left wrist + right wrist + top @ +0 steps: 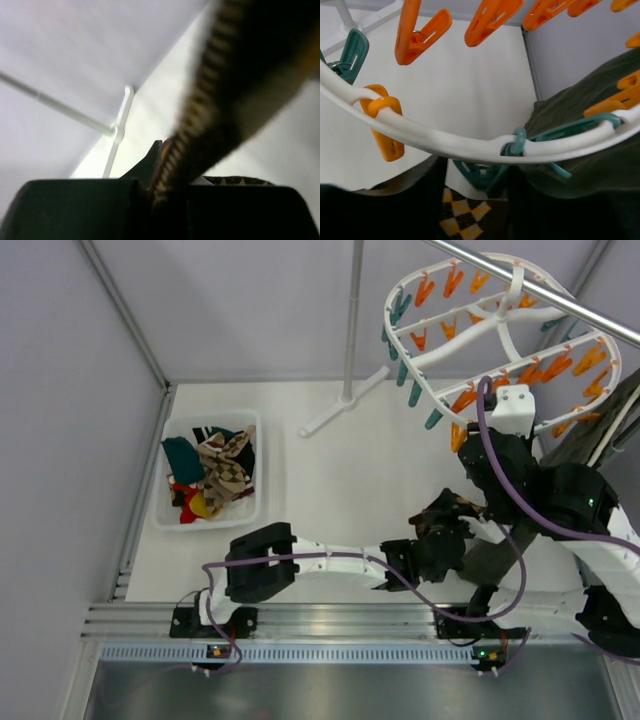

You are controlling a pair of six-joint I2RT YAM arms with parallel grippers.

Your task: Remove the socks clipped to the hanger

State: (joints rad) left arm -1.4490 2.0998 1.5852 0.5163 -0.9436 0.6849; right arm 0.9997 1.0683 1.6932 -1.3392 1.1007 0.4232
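Observation:
The white oval hanger hangs at the upper right with orange and teal clips. A teal clip dangles from its rim between the dark fingers of my right gripper. The jaws stand close on both sides, and a strip of white table shows beside the left finger. Below the clip is a brown-and-yellow argyle sock; where the clip bites it is hidden. My left gripper is shut on a brown patterned sock that stretches up and away.
A white bin at the left holds several loose socks. A dark green garment hangs right of the hanger. A metal rail carries the hanger, and a stand pole rises behind.

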